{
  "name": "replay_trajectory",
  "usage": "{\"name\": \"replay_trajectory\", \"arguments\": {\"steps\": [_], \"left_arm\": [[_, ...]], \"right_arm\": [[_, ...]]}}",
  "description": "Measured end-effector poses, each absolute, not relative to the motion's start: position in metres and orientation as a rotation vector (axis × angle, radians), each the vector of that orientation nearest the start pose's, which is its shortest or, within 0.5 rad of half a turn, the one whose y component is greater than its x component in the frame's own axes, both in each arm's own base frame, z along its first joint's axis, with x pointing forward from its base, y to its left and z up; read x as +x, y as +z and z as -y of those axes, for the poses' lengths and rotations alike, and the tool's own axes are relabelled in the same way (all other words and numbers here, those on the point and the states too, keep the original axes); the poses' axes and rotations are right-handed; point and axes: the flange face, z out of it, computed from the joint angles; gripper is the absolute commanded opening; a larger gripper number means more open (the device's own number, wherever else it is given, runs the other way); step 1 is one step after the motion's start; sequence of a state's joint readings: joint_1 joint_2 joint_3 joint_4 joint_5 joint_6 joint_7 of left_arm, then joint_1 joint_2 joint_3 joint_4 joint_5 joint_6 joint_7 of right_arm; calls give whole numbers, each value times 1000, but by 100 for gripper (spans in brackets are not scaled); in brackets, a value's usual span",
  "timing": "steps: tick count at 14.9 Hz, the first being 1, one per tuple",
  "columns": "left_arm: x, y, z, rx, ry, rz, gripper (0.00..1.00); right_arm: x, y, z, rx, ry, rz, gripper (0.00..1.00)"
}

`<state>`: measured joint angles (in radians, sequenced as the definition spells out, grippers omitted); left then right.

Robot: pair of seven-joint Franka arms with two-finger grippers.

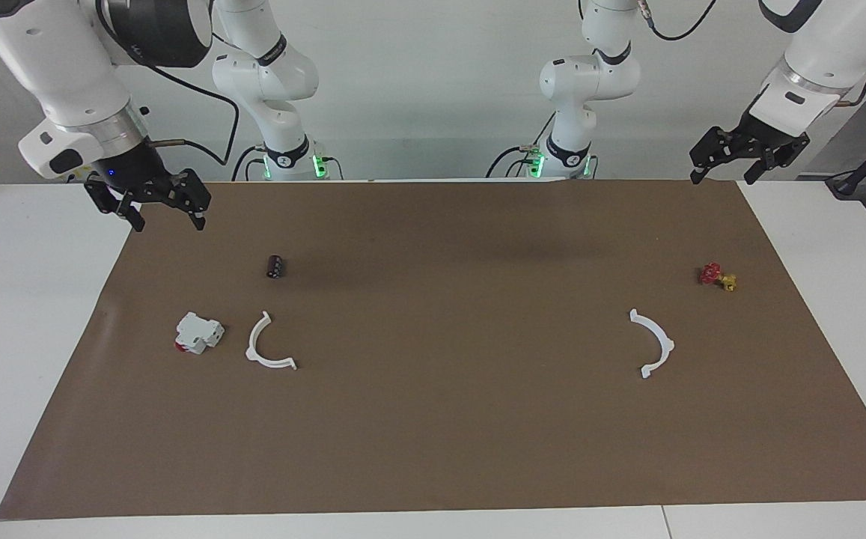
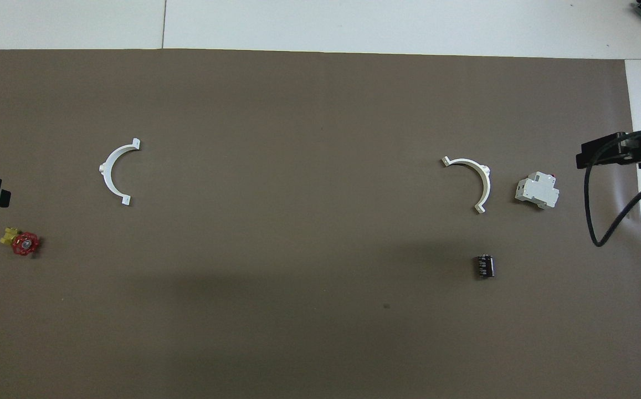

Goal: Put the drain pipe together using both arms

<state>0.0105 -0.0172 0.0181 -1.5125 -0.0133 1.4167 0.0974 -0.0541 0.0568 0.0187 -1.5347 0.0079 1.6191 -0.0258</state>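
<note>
Lying apart, two half-rings [image 1: 269,346] [image 1: 653,343], no writing legible

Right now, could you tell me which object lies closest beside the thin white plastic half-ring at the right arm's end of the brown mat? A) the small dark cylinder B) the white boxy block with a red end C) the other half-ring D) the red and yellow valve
B: the white boxy block sits right beside that half-ring, while the dark cylinder lies nearer to the robots, apart from it.
</note>
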Motion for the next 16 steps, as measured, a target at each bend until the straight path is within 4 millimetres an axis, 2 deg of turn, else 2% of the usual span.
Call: {"name": "replay_trajectory", "arguments": {"steps": [6, 8, 12, 14, 16], "left_arm": [[533, 648, -14, -3156, 122, -111, 100], [533, 648, -14, -3156, 122, -111, 100], [533, 648, -14, -3156, 122, -111, 100], [533, 648, -14, -3156, 122, -111, 100], [533, 648, -14, -3156, 122, -111, 100]], "right_arm": [[577, 612, 23, -3133, -39, -23, 100], [578, 611, 15, -3133, -46, -2, 100], [578, 609, -13, -3132, -43, 75, 99], [579, 605, -15, -3140, -33, 83, 98], [586, 593, -13, -3162, -24, 85, 97]]}}
